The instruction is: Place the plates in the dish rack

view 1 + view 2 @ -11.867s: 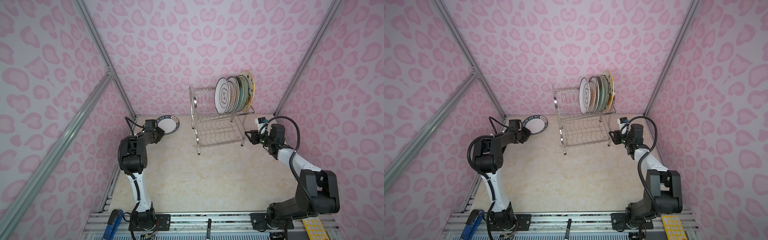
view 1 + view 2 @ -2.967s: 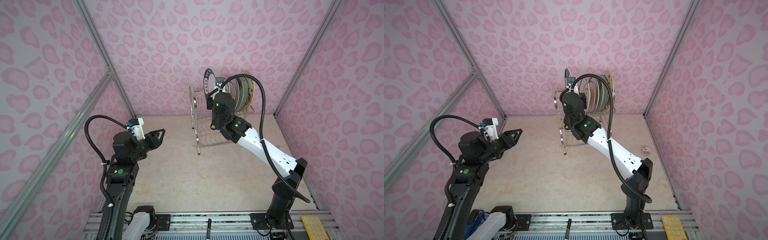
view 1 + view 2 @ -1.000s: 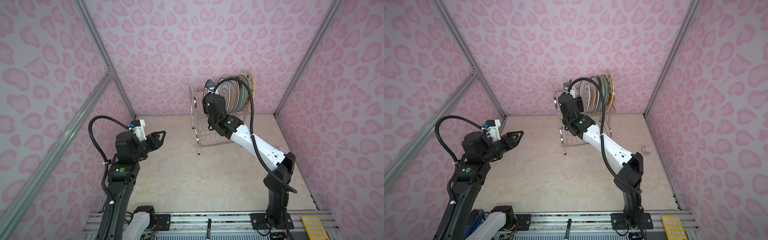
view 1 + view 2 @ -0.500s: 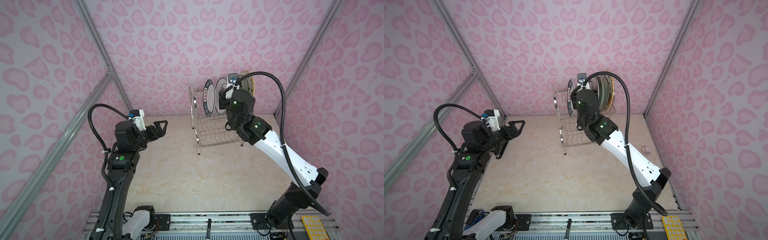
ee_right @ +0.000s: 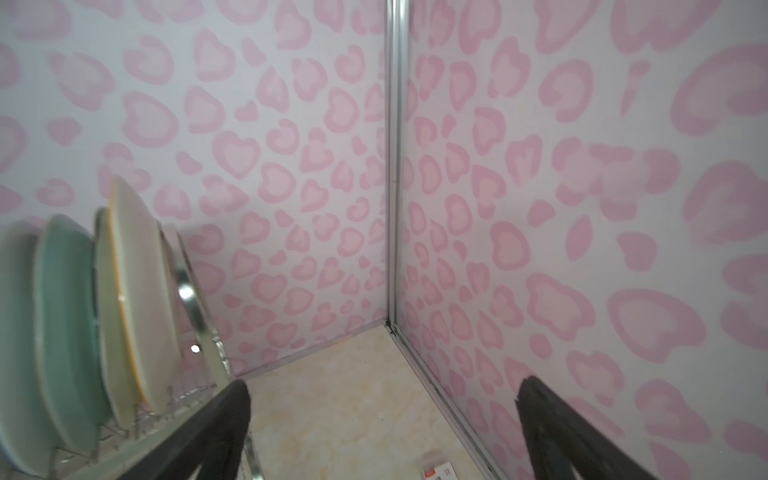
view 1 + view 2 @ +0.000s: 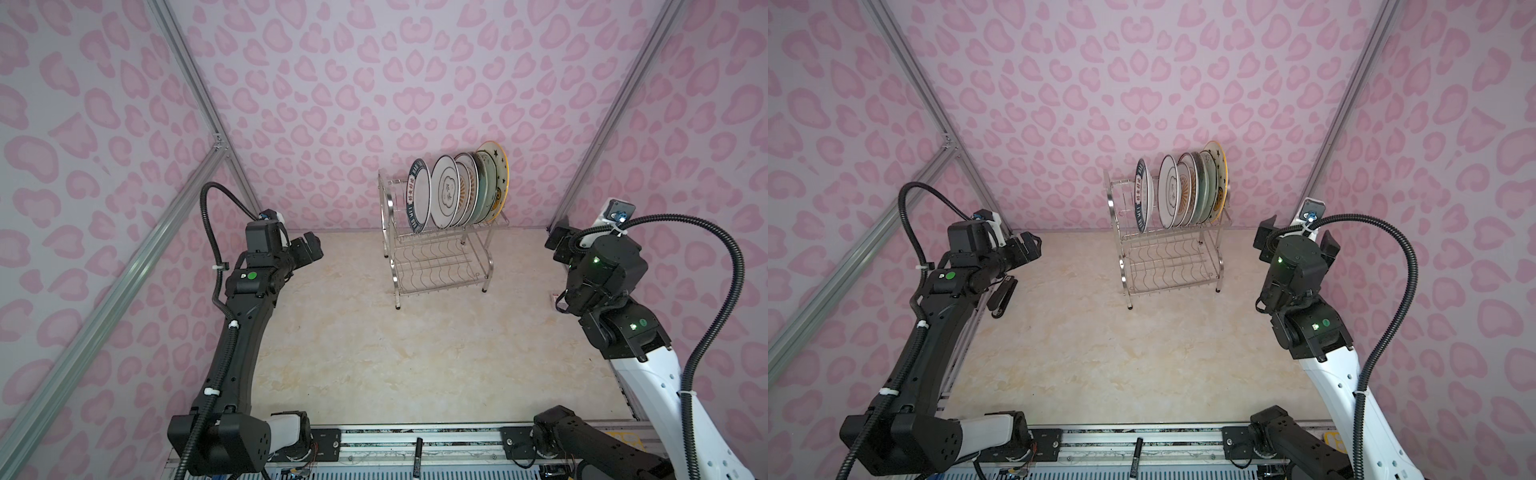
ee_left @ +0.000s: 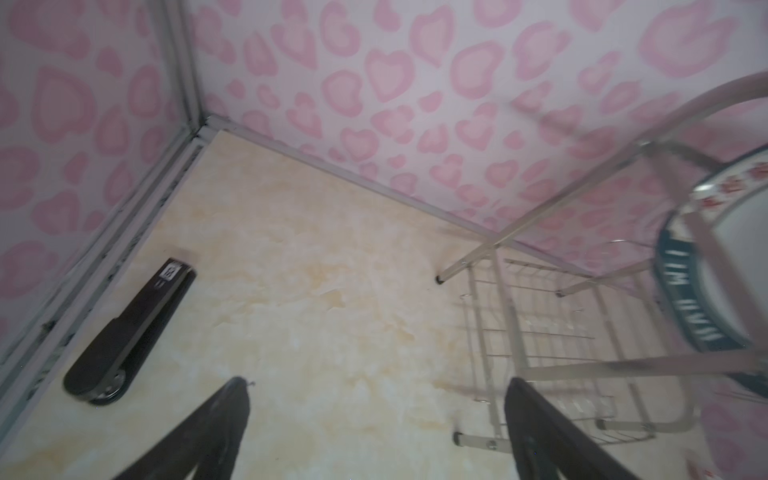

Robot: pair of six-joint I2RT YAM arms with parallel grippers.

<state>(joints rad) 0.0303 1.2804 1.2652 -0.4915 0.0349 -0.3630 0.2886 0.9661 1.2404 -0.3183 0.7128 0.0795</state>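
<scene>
Plates (image 6: 1183, 191) apart from left hand (image 6: 1027, 247), right hand (image 6: 1296, 243)

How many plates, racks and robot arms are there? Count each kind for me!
plates: 7, as best I can tell, because they stand packed close together and overlap
dish rack: 1
robot arms: 2
Total: 10

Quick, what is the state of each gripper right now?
Left gripper: open, holding nothing.
Right gripper: open, holding nothing.
</scene>
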